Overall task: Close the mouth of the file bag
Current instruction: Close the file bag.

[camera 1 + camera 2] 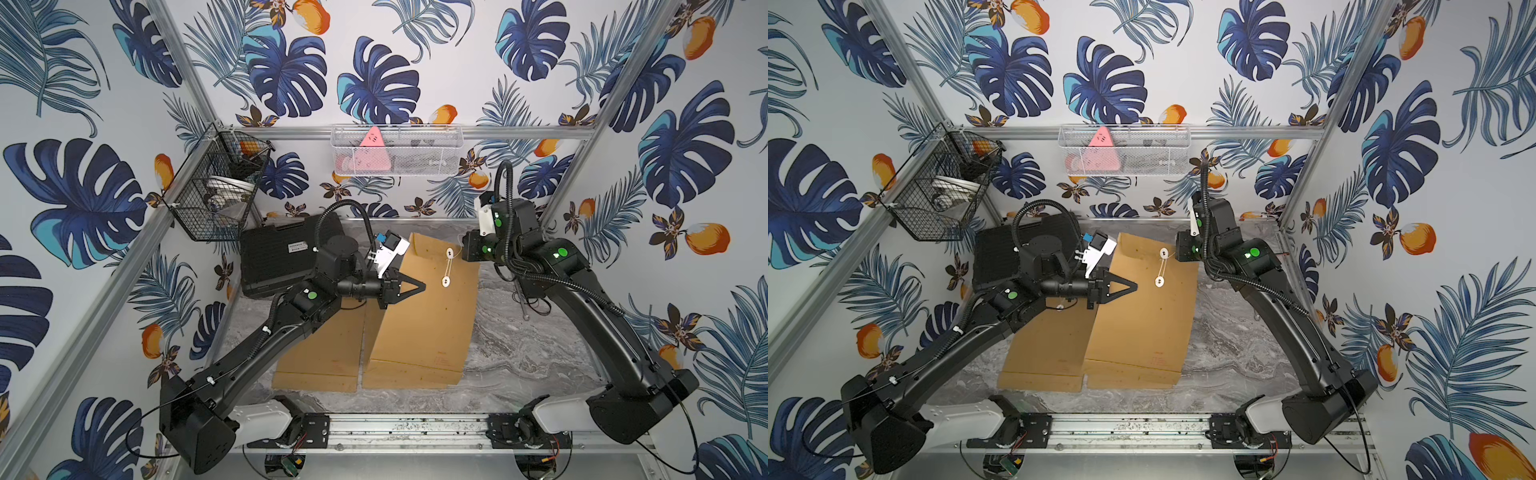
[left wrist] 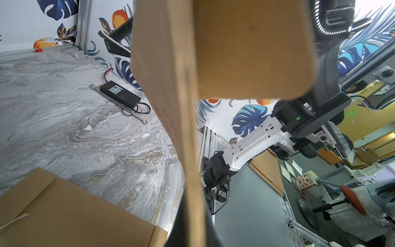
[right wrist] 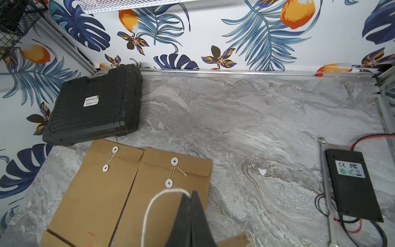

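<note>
I'm meant to close the file bag (image 1: 419, 324), and it is held up off the desk (image 1: 519, 345). My left jaws are pressed together on its long side edge, and the left wrist view shows the paper running straight between them. That side rides up while the bottom end, well back from those jaws, hangs clear of the desk. The bag bows under its own weight, so I take it for thin kraft paper: light, springy and easy to crease. An edge pinch like this, clear of the flap, seems the right hold. My right jaws are shut on the white string (image 3: 149, 205) at their very tip, with a loop curling away below them. It looks limp and fine, and I'd expect it to slip if pulled hard. The upper button (image 1: 449, 252) and lower button (image 1: 445, 282) sit between the two sets of jaws, with a strand already running from one to the other. A second bag (image 1: 320, 349) lies flat beneath the left arm, just beside the first. The desk is smooth grey marble-look, so paper should skate on it. Behind the left jaws sits a black case (image 1: 274, 257), and out beyond the right jaws a power brick (image 3: 352, 184) trails loose wires. Leaf-print walls close in on three sides, with a wire basket (image 1: 208, 199) hung above
</note>
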`<state>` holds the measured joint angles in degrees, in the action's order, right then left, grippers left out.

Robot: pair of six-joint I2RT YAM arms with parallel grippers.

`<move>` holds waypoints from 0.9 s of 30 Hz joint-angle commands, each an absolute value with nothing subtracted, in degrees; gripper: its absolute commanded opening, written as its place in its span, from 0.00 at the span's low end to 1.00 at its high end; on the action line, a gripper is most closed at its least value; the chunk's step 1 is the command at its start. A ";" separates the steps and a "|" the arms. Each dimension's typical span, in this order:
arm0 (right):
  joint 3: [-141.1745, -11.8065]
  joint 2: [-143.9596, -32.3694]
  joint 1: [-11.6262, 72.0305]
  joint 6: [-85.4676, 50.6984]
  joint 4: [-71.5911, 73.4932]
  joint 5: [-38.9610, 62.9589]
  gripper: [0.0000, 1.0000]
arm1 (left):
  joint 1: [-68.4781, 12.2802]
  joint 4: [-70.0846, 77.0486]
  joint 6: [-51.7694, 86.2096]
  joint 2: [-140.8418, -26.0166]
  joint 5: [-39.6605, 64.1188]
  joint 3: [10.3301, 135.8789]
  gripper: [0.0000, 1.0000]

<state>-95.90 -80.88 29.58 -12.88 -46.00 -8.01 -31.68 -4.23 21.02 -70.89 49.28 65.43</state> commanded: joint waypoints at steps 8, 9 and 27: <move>-100.49 -82.87 32.30 -9.93 -45.69 -12.04 0.00 | -32.00 -3.60 19.50 -70.84 51.51 64.56 0.00; -100.99 -82.95 32.63 -9.84 -45.59 -11.96 0.00 | -32.13 -3.60 19.56 -70.92 51.69 64.50 0.00; -103.96 -82.61 37.08 -12.26 -43.42 -4.90 0.00 | -32.55 -5.12 18.07 -70.14 48.25 63.54 0.00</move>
